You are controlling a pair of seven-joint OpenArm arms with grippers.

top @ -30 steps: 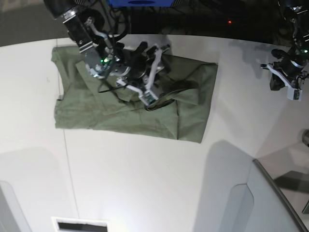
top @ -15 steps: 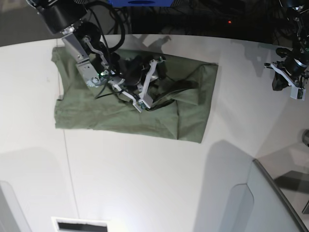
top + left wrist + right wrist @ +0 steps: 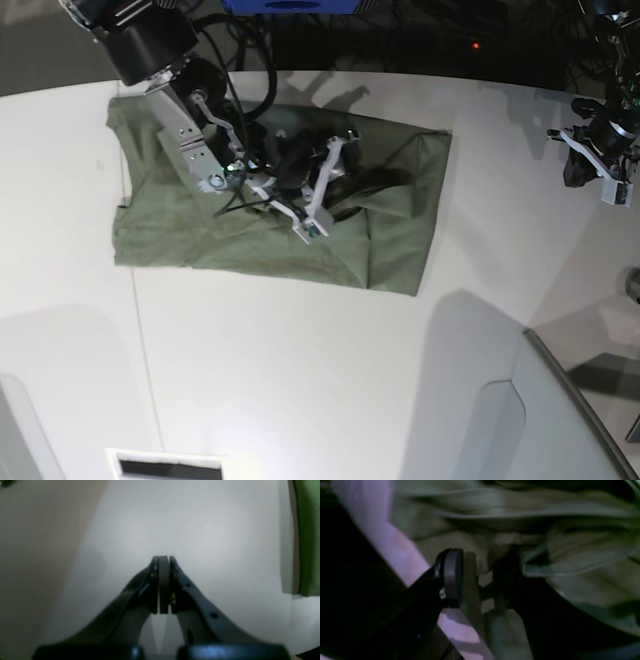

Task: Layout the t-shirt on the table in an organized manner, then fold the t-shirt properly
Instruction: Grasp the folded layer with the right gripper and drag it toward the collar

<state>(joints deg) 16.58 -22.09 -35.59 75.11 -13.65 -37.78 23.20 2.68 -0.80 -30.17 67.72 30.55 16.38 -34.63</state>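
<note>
The white surface carries the t-shirt toward its far side, lying as a rough olive rectangle, already partly folded, with bunched ridges and a doubled flap near the middle. Over the last second the right arm has swung and lowered its wrist toward the cloth, the right gripper shifting slightly toward the shirt's centre; that suggests it is drawing a fold across or resetting its hold, so the folding looks under way rather than finished. Its fingers stand partly apart with wrinkled cloth between them, though the blur leaves it unclear whether they pinch it. The left gripper hangs over bare surface, well apart from the shirt, fingers pressed together on nothing.
</note>
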